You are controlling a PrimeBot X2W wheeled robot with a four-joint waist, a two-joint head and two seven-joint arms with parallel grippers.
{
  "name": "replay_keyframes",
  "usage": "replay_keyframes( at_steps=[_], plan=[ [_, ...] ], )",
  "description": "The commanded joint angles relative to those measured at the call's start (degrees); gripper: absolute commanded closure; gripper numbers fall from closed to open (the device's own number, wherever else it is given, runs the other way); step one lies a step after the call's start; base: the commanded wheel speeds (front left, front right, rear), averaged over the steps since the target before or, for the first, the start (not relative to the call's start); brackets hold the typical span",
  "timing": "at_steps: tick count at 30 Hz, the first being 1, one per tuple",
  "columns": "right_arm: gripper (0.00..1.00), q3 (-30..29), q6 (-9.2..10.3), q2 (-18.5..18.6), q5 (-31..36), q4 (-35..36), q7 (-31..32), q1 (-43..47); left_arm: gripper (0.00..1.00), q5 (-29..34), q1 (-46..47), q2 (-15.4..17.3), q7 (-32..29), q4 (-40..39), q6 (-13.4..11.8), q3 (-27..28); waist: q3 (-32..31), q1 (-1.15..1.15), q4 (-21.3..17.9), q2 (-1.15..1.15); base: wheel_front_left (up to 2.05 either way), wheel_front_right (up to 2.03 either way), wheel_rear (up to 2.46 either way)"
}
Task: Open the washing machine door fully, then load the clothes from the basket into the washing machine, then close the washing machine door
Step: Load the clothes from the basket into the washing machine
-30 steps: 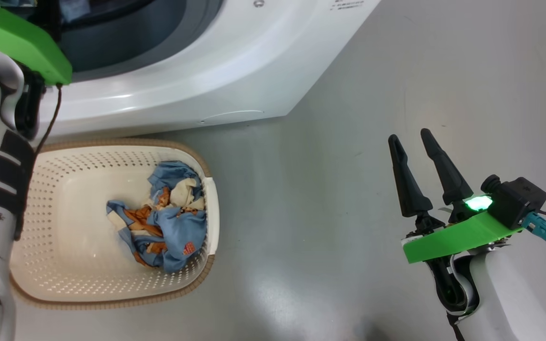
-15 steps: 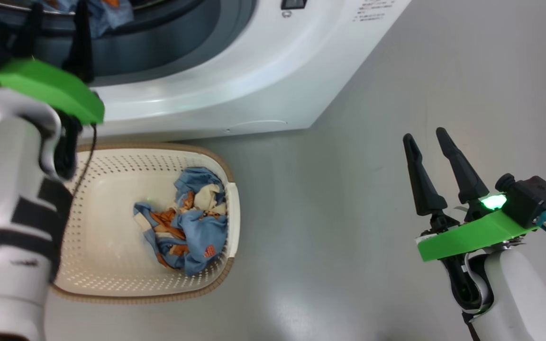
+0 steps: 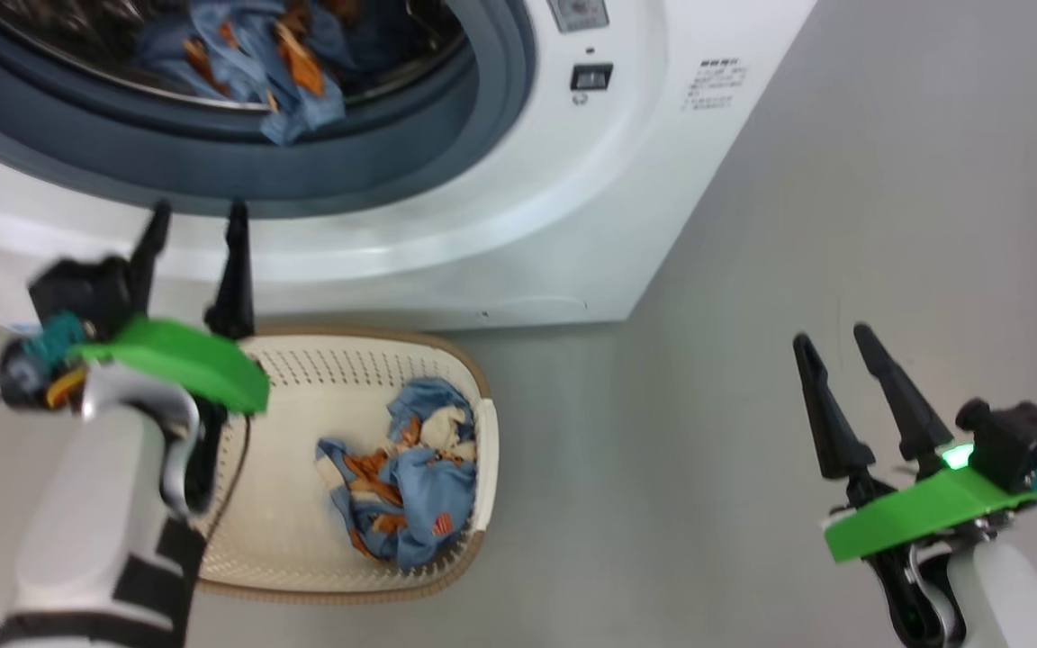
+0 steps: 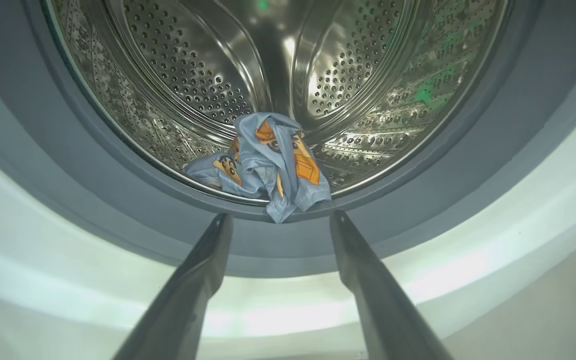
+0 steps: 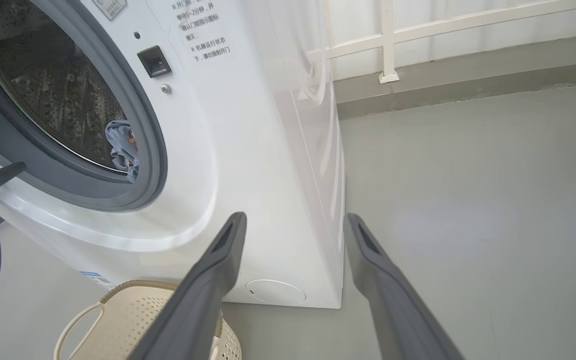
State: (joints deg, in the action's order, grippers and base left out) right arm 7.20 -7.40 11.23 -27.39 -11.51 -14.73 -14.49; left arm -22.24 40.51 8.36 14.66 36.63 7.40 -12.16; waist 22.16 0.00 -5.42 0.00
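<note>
The left gripper (image 3: 197,225) and right gripper (image 3: 834,342), each with long dark tapered fingers (image 5: 208,285), are spread and empty. Crumpled light-blue printed clothes (image 4: 273,165) lie in the white boxy washing machine's (image 3: 572,225) perforated steel drum (image 4: 178,75) and in the cream perforated plastic basket (image 3: 482,432).

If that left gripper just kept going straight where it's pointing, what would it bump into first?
Most likely the blue garment hanging out of the drum, or the grey gasket just beneath it. The left gripper aims there, though depth is unclear.
</note>
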Motion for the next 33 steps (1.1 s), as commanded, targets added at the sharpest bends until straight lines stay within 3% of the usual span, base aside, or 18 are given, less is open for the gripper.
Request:
replay_keyframes(
  at_steps=[1, 9, 21, 33],
  plan=[
    [0.0, 0.9, -0.09, 1.0, 0.0, 0.8, -0.3, 2.5, 0.0, 1.4, -3.2, 1.3, 0.3, -2.7, 0.1, 2.3, -4.9, 0.0, 2.2, 0.0, 0.0, 0.0, 0.0],
    [0.0, 0.1, -0.09, 2.4, -0.6, 0.4, -0.3, 7.7, 0.0, 4.6, -13.3, 0.1, 0.3, -7.5, 0.1, 4.0, -11.3, 0.0, 3.6, 0.0, 0.0, 0.0, 0.0],
    [0.0, -1.0, -0.09, 3.5, -0.7, 0.6, -0.3, 15.6, 0.0, 5.4, -27.9, 0.8, 0.3, -14.5, 0.1, 6.2, -18.7, 0.0, 3.2, 0.0, 0.0, 0.0, 0.0],
    [0.0, -2.3, -0.09, 4.6, -0.1, 0.9, -0.3, 20.1, 0.0, 6.8, -37.8, 0.6, 0.3, -20.8, 0.1, 8.8, -21.2, 0.0, 3.0, 0.0, 0.0, 0.0, 0.0]
  ],
)
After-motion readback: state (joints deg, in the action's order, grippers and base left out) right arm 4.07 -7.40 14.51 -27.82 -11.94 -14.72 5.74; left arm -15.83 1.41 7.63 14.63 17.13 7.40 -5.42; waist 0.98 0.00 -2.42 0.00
